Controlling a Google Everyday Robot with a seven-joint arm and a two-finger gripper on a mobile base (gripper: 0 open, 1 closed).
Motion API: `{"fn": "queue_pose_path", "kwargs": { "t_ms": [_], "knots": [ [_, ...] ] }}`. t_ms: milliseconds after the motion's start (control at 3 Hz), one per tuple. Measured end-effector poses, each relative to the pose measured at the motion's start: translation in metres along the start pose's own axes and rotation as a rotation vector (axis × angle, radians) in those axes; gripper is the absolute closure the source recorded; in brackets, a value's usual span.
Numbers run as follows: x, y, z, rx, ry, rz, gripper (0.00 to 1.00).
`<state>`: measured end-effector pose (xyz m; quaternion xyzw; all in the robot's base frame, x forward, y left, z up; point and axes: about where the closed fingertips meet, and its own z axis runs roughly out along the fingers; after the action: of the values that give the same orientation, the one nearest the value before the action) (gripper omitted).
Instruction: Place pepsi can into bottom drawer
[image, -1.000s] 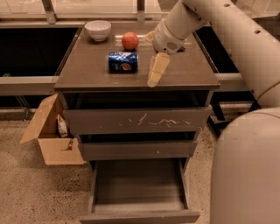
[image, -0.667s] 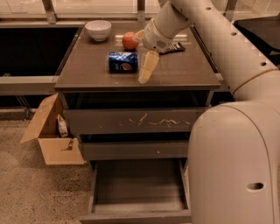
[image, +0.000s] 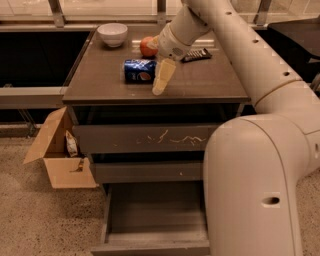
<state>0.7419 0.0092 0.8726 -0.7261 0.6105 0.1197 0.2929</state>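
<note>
The blue pepsi can (image: 139, 70) lies on its side on the brown cabinet top (image: 105, 80), left of centre. My gripper (image: 162, 79) hangs over the top just right of the can, its cream fingers (image: 163, 75) pointing down and forward, next to the can and holding nothing. The bottom drawer (image: 155, 220) is pulled open below, its grey inside showing. The thin middle drawer (image: 145, 171) and the scratched top drawer (image: 150, 138) are closed.
A red-orange apple (image: 147, 46) sits behind the can, partly hidden by my arm. A white bowl (image: 112, 34) stands at the back left, a dark flat object (image: 196, 54) at the back right. An open cardboard box (image: 60, 152) stands on the floor to the left.
My arm has swung left across the cabinet top, bringing the gripper from right of centre to right beside the can. The can, apple and drawers have not moved.
</note>
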Motion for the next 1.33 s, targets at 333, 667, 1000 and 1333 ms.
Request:
{"fn": "queue_pose_path", "kwargs": {
  "t_ms": [333,667,1000,1333],
  "knots": [
    [0.0,-0.009,0.009,0.013,0.0,0.028,0.0],
    [-0.001,-0.016,0.019,0.009,0.003,0.059,0.0],
    [0.001,-0.022,0.032,-0.009,0.002,0.087,0.04],
    [0.001,-0.025,0.039,-0.021,0.0,0.095,0.27]
  ]
}}
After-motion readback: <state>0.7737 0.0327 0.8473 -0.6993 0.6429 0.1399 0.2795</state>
